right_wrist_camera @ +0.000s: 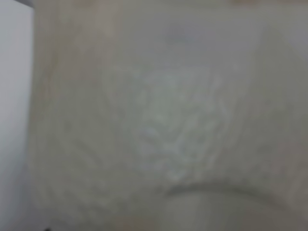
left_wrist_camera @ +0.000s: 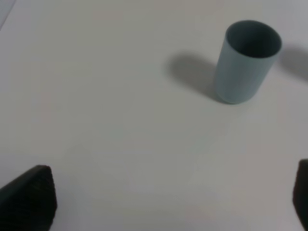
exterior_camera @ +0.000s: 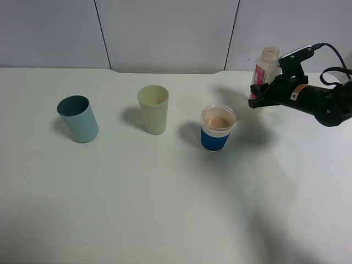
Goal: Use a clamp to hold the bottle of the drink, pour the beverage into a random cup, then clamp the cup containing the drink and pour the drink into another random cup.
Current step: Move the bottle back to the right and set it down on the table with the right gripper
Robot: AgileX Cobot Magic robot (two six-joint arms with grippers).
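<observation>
A plain white worktop fills most of the high view, and the lower half of the frame is bare surface.

In the left wrist view, the left end effector shows only as two dark fingertips, one at the lower left edge and one at the lower right edge. They are spread far apart with nothing between them. It is above the worktop, with the teal cup well apart from it in the upper right of that frame.

In the high view, just right of centre, the blue-sleeved cup stands upright. It has a clear rim, a white band and a blue sleeve. Inside it sits the beverage, an opaque light brown-pink liquid.

At the left of the frame the teal cup stands mouth-up. Between these two, slightly further back, is a pale yellow-green cup, also mouth-up. All three are well apart.

In the upper right a black arm reaches in from the right edge. Its right end effector is clamped on the lower part of the bottle, which is upright with its wide neck on top and a pink-red label. In the right wrist view only a blurred, pale translucent surface fills the frame.

A grey panelled wall runs behind the worktop.
</observation>
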